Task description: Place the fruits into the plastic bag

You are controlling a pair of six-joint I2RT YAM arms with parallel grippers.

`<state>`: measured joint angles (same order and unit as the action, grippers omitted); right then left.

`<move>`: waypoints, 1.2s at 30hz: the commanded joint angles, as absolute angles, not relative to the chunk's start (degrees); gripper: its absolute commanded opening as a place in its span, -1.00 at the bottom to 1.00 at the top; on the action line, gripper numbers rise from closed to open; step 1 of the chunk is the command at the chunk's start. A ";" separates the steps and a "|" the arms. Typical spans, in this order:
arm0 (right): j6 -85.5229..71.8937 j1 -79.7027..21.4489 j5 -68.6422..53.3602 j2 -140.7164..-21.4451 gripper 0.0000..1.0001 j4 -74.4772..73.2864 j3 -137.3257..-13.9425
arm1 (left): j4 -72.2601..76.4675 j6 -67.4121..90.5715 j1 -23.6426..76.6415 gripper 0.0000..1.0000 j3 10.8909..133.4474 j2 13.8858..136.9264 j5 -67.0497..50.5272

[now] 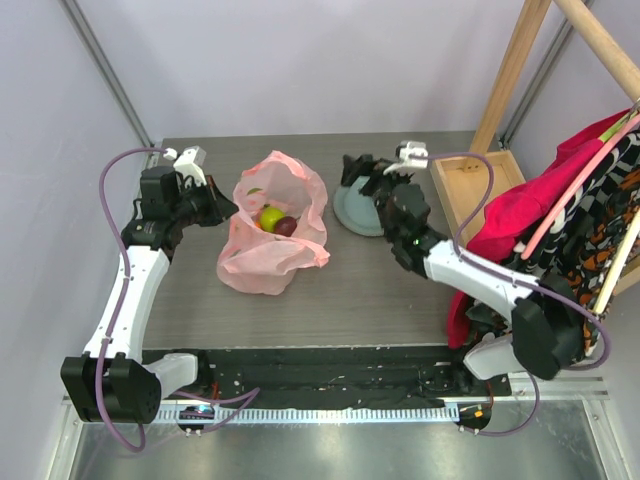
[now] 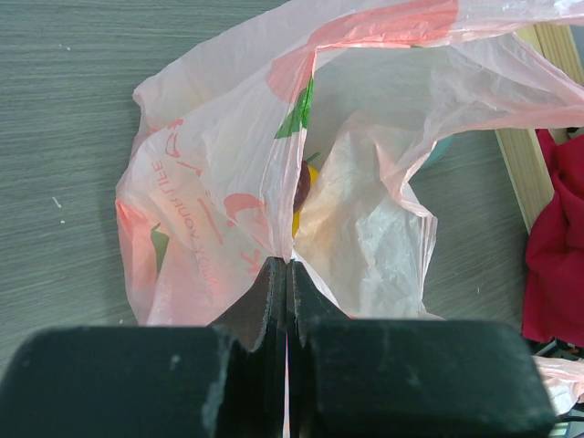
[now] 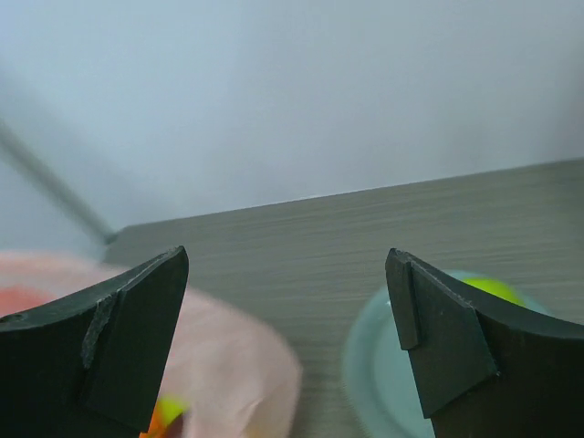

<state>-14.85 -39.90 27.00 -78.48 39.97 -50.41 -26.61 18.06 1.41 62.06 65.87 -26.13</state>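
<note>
The translucent pink plastic bag (image 1: 272,225) lies open on the table's left middle. Inside it show a green apple (image 1: 270,217), a dark purple plum (image 1: 286,227) and a bit of orange. My left gripper (image 1: 228,208) is shut on the bag's left rim (image 2: 278,260) and holds it up. My right gripper (image 1: 362,172) is open and empty above the back part of the grey plate (image 1: 352,211). In the right wrist view a green fruit (image 3: 493,290) shows on the plate (image 3: 383,365) behind the right finger, and the bag (image 3: 228,365) is at lower left.
A wooden tray (image 1: 472,185) stands at the back right beside a wooden rack post (image 1: 508,75). Red and patterned cloths (image 1: 560,200) hang at the right edge over my right arm.
</note>
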 commanded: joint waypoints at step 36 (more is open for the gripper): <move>-19.61 -21.27 26.82 -119.36 0.10 3.50 -84.03 | -25.49 18.19 1.23 -1.00 62.67 65.39 -26.10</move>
<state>-19.42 -21.89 30.41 -121.86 -0.97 -86.30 -26.63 18.06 1.41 62.06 65.89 -25.98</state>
